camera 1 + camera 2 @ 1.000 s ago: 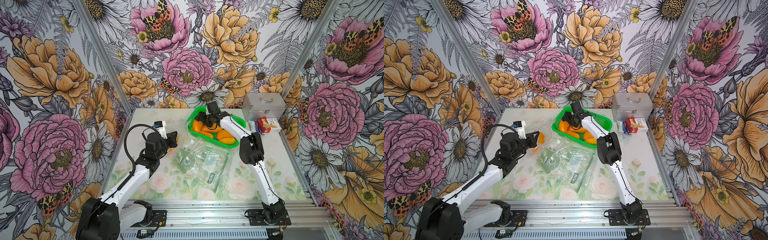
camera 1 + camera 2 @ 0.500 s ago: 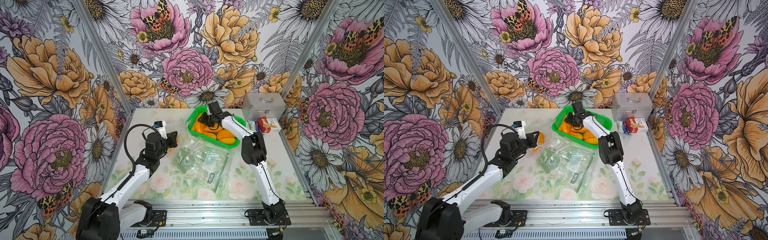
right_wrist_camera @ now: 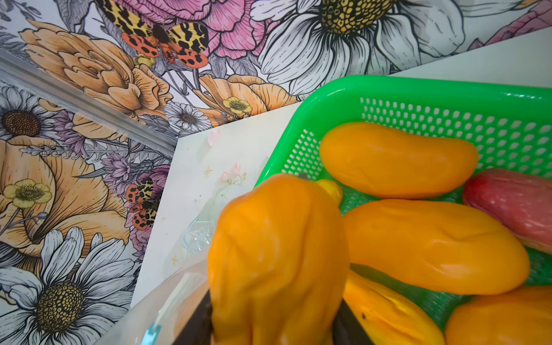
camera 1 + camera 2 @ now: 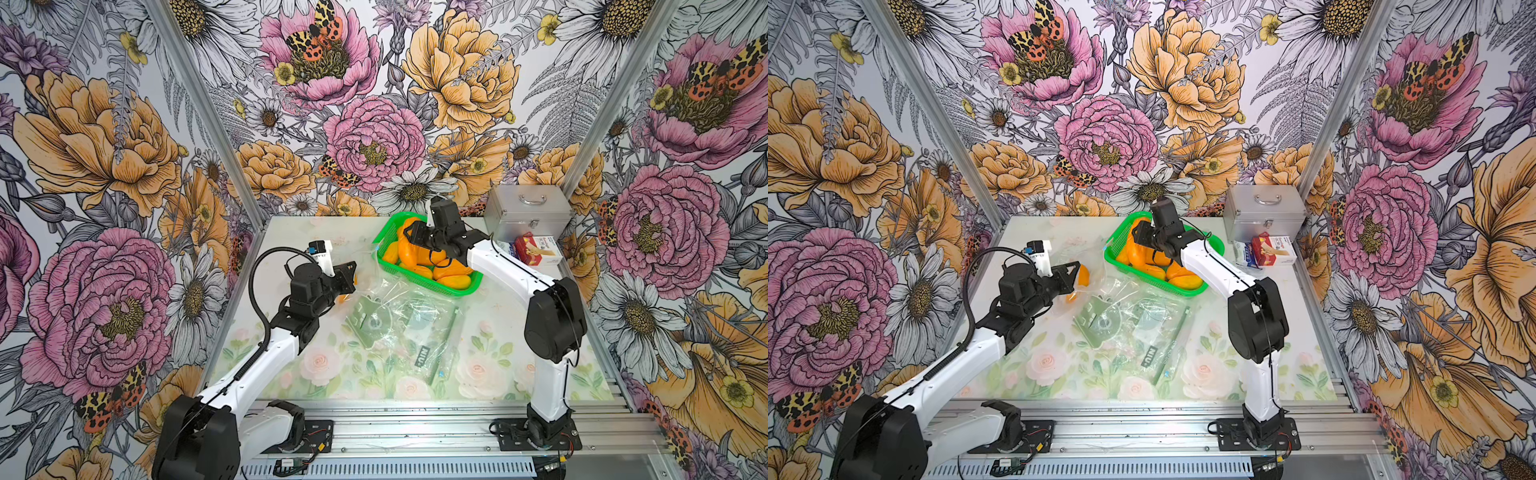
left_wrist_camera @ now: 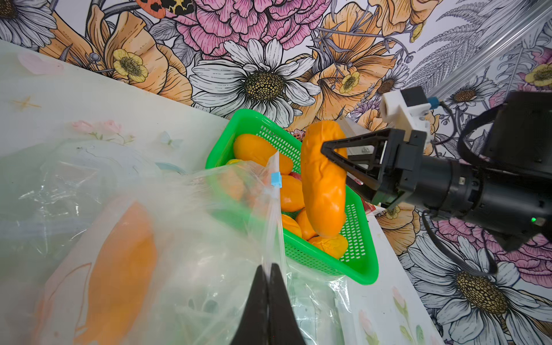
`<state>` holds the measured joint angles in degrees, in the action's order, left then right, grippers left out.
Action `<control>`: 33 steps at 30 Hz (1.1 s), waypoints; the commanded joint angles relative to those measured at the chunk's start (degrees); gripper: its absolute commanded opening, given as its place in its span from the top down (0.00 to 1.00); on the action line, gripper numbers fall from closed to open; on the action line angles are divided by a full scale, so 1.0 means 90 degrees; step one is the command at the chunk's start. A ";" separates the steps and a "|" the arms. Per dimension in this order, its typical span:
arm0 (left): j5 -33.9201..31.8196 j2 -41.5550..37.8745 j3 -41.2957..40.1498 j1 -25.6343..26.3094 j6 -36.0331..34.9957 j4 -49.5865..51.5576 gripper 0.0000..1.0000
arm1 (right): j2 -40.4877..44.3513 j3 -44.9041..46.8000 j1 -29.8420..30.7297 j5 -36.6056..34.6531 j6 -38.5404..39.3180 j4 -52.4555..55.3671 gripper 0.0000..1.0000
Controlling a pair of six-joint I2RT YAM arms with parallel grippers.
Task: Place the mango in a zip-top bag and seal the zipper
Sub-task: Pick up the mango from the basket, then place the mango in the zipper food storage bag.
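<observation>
Between the right fingers (image 4: 412, 235), in both top views, hangs the mango (image 4: 402, 253), raised over the green basket (image 4: 457, 291); those fingers are closed narrow on it. The left fingers (image 4: 347, 274) are pressed together on an edge of the zip-top bag (image 4: 399, 320), which otherwise lies slack on the worktop (image 4: 498, 353), apart from the right fingers.

Seen from the left wrist, the left fingers (image 5: 260, 307) show no gap. The bag's zip edge (image 5: 276, 227) is pinched between them and runs away to the blue slider (image 5: 276, 180). Only one lip seems held, so I judge the mouth may sag shut and the mango (image 5: 324, 191) could land on film instead of going inside. The right fingers (image 5: 328, 148) bite near the fruit's upper end, and its long body dangles below them. A swing toward the bag could make it pivot or slip free. An orange shape (image 5: 119, 268) shows through the film beside the left fingers. Whether it is fruit already inside I cannot tell; if so, room is tighter.

Seen from the right wrist, the mango (image 3: 277, 254) fills the space between the fingers (image 3: 348, 325), its skin wrinkled and soft-looking. The basket's rim (image 3: 448, 86) lies just beyond it and could catch the low end on the way across.
</observation>
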<state>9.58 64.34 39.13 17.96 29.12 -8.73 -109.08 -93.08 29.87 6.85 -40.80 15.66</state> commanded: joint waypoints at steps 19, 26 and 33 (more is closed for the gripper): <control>0.0560 0.0308 0.0708 -0.0408 0.0065 0.0599 1.00 | 0.0861 0.2162 0.1431 -0.0605 0.0932 -0.5182 0.90; 0.0642 0.0305 0.0854 -0.0505 0.0173 0.0609 1.00 | 0.0328 0.2146 0.1614 -0.0924 0.1256 -0.6169 0.91; 0.0772 0.0208 0.0969 -0.0603 0.0313 0.0638 1.00 | -0.0336 0.2171 0.1692 -0.0966 0.1384 -0.7160 0.91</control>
<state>14.76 66.98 46.19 13.43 31.09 -2.79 -110.67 -72.90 44.69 -0.54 -29.87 -42.65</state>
